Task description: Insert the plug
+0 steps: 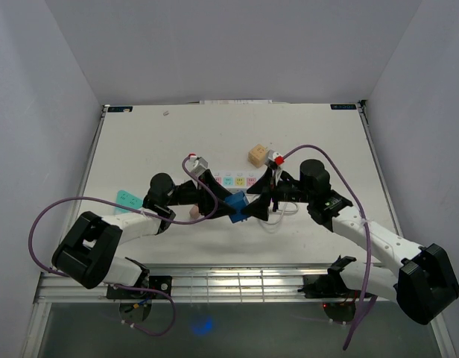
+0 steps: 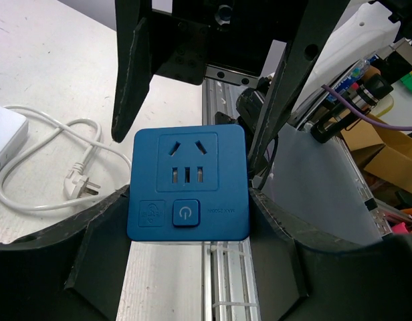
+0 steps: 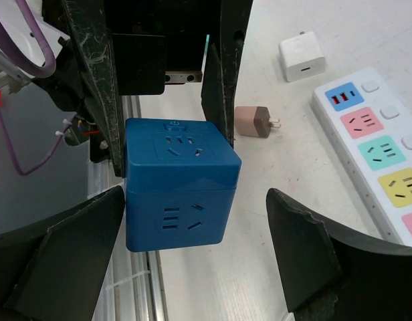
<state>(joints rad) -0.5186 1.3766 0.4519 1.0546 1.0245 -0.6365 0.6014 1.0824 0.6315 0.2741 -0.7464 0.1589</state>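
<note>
Blue socket cube [image 2: 187, 184] hangs over the near middle of the table [image 1: 140, 142], clamped in the left fingers [image 2: 92, 254]; right fingers [image 3: 313, 254] stand apart around it; print beside its power button [image 2: 184, 213] unreadable

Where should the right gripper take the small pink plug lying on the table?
I would grip the pink plug on the flat sides of its body, coming from above. It lies on its side, prongs level and pointing toward the power strip, so leave that end free.
</note>
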